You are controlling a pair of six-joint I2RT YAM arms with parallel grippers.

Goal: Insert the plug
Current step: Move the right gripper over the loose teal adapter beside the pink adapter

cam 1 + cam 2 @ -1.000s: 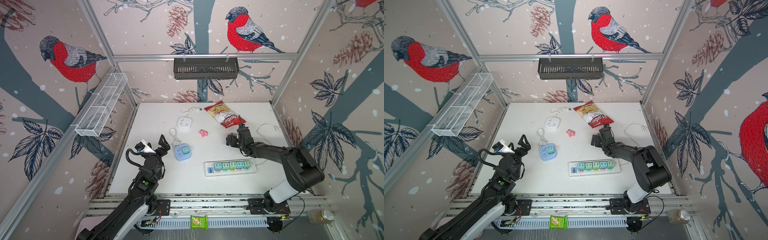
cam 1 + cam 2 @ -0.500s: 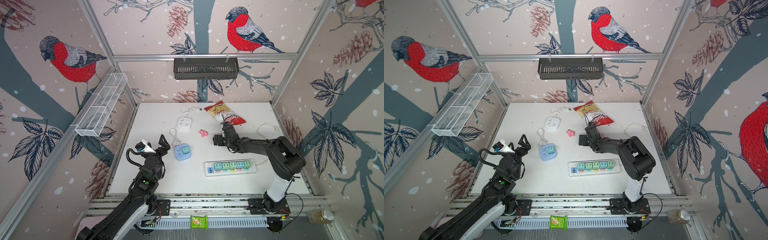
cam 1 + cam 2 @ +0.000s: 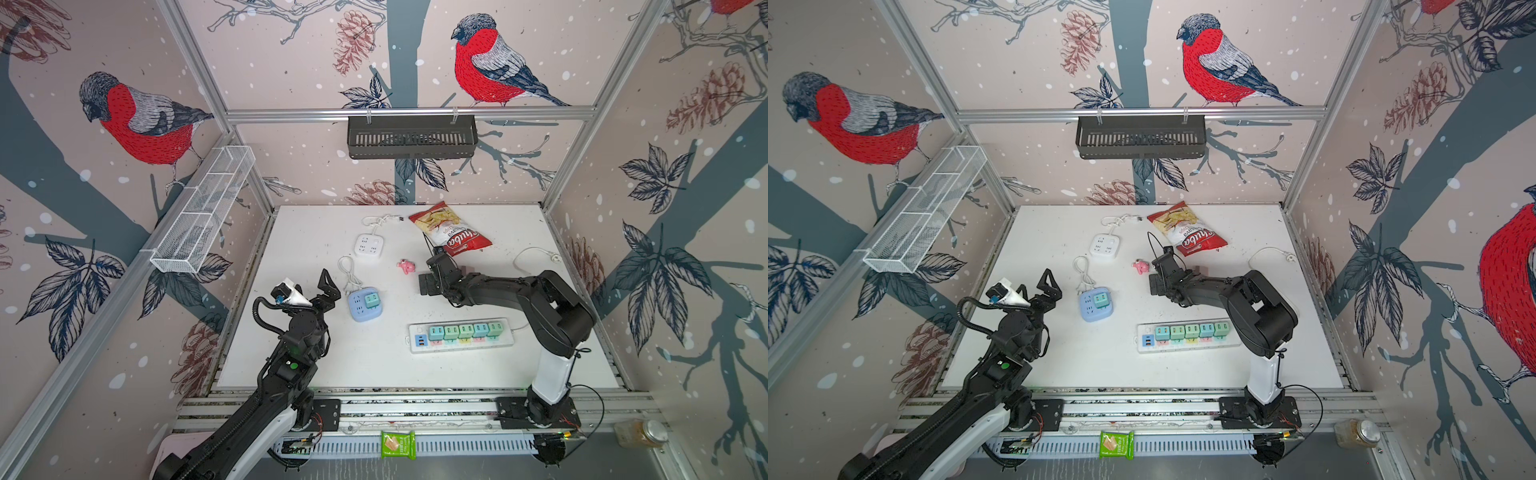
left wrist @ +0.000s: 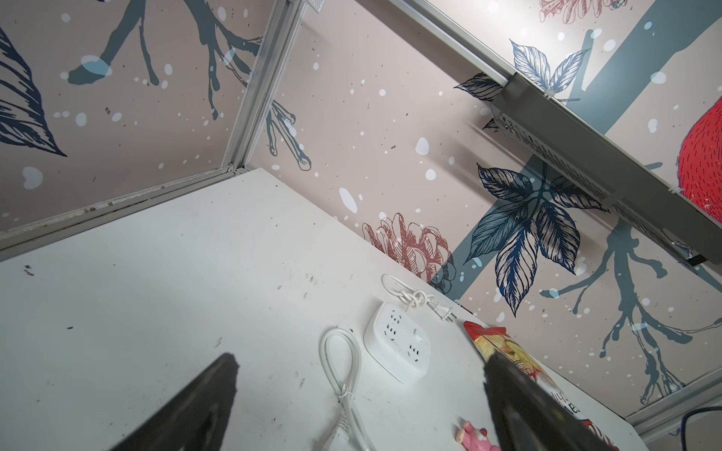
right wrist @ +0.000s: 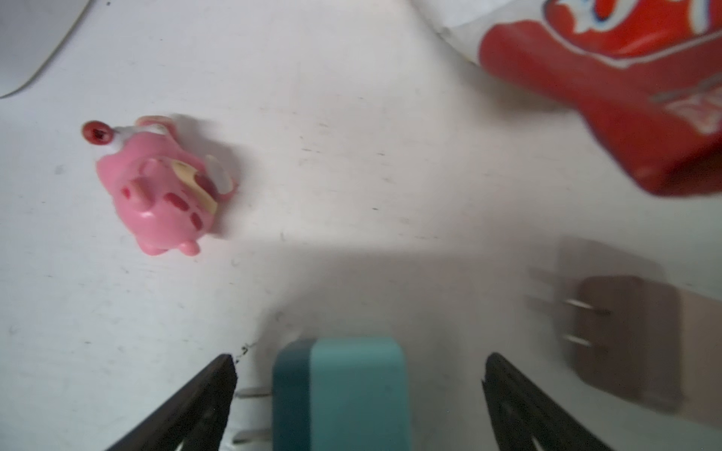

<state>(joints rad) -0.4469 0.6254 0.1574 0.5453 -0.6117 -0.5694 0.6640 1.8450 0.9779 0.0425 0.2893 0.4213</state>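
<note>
Spreading beneath bullfinch-and-pinecone wallpapered walls (image 3: 316, 166), the scuffed white tabletop (image 3: 478, 374) carries the boxy, smooth teal plastic plug (image 5: 351, 394) low in the right wrist frame, its flat metal prongs pointing frame-left, its long axis seemingly vertical. It sits between the released jaws of the right gripper (image 5: 359, 363), touching neither; the left gripper (image 4: 359, 365) gapes empty too.

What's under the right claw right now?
A teal plug sits inside the open right claw, ungripped, its prongs showing at one side. In both top views the claw hides it.
</note>
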